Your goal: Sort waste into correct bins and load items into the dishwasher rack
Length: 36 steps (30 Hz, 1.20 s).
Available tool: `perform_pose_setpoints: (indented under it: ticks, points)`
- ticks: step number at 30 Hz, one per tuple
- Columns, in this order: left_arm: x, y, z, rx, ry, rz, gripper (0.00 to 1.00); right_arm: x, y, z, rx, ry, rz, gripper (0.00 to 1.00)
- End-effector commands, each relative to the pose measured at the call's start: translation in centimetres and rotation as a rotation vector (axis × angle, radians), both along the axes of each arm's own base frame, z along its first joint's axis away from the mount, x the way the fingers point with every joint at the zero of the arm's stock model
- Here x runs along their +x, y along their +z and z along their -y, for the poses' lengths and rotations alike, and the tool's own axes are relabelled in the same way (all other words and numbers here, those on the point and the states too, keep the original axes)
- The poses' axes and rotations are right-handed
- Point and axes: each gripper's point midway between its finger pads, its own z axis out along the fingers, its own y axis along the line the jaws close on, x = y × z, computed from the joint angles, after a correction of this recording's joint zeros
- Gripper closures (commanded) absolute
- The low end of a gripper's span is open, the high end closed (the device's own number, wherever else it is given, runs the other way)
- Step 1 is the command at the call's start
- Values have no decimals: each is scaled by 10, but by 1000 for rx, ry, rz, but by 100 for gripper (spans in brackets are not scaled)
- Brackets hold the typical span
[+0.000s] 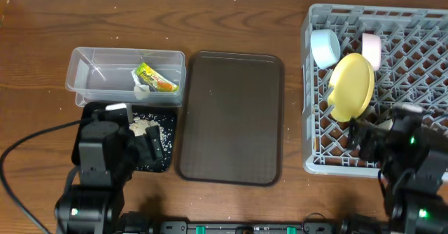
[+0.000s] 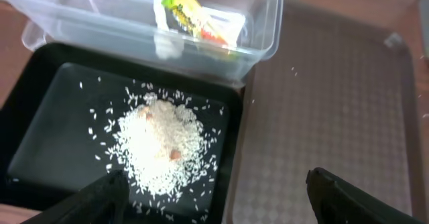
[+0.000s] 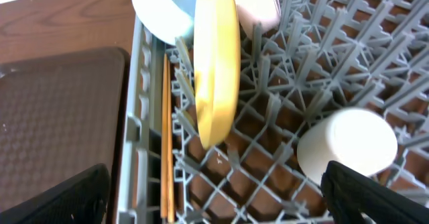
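Note:
The clear tub [image 1: 91, 76] holds the green-and-orange wrapper [image 1: 155, 78] and the white scrap [image 1: 141, 90]. The wrapper also shows in the left wrist view [image 2: 191, 16]. The black tray [image 1: 165, 160] holds a heap of rice crumbs [image 2: 157, 140]. My left gripper [image 2: 214, 204] is open and empty above the black tray's front right edge. The grey rack [image 1: 420, 24] holds the yellow plate [image 3: 216, 63] on edge, the light blue bowl [image 1: 325, 47], a pinkish-white bowl [image 1: 372, 50], a small pale cup [image 3: 345, 147] and the chopsticks [image 3: 165, 137] along its left wall. My right gripper [image 3: 214, 197] is open and empty above the rack's front left part.
The dark brown serving tray [image 1: 231, 115] lies between the bins and the rack. A few rice grains lie on it in the left wrist view [image 2: 292, 70]. The left arm's cable runs over the table at the front left [image 1: 28, 146].

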Motion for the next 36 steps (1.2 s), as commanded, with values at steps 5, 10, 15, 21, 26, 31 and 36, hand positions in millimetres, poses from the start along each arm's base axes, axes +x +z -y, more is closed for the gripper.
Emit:
perform_pose_setpoints:
  ticks: [5,10,15,21,26,31,36]
  points:
    - [-2,-1,0,0,1,4,11,-20,-25,0,-5,-11,-85,1]
    - [-2,-1,0,0,1,5,9,-34,-39,-3,12,-10,-164,1]
    - [-2,-1,0,0,1,4,6,-42,-47,-5,23,-10,-210,1]
    - [-2,-1,0,0,1,5,5,-44,-50,-23,16,84,-232,1]
    - [-2,-1,0,0,1,5,5,-42,-44,-25,-35,106,-195,1]
    - [-2,-1,0,0,1,5,5,-32,-16,-32,-58,141,-34,1]
    - [-2,-1,0,0,1,5,5,-29,12,-32,-93,145,148,1]
